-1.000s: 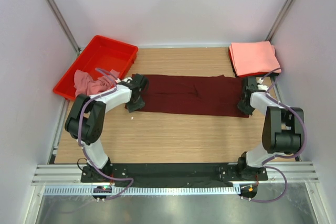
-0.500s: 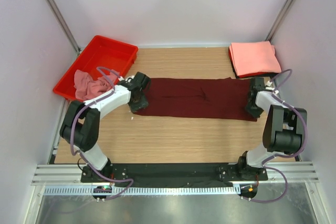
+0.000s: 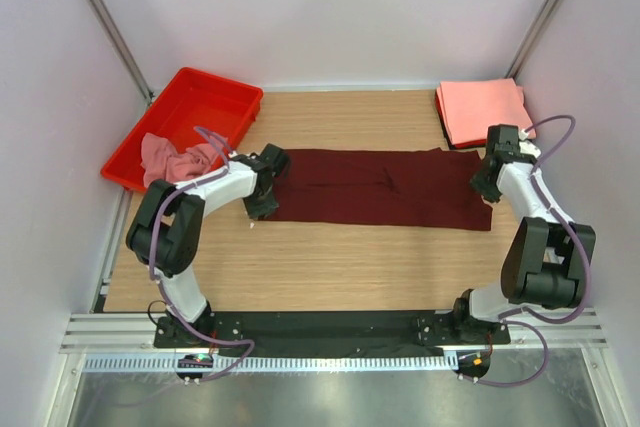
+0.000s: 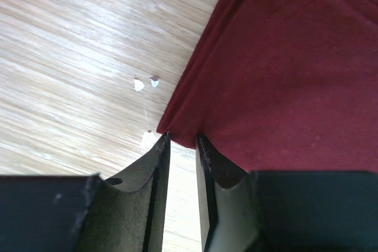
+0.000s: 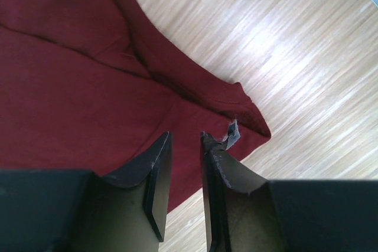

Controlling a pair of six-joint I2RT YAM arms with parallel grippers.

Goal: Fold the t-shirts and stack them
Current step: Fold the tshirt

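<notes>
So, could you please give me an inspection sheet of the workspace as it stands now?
Surface: wooden table, no damage seen.
Job's things: maroon t-shirt folded into a long band mid-table; folded salmon-pink t-shirt at the far right corner; dusty pink t-shirt crumpled at the near end of the red tray.
Clutter: small white flecks beside the band's left corner.
Grippers: left gripper at the band's near-left corner, right gripper over its right end; both jaws narrowly apart.
Cables: purple cable looping off each arm, snagging nothing.
Surroundings: white walls, metal corner posts.
</notes>
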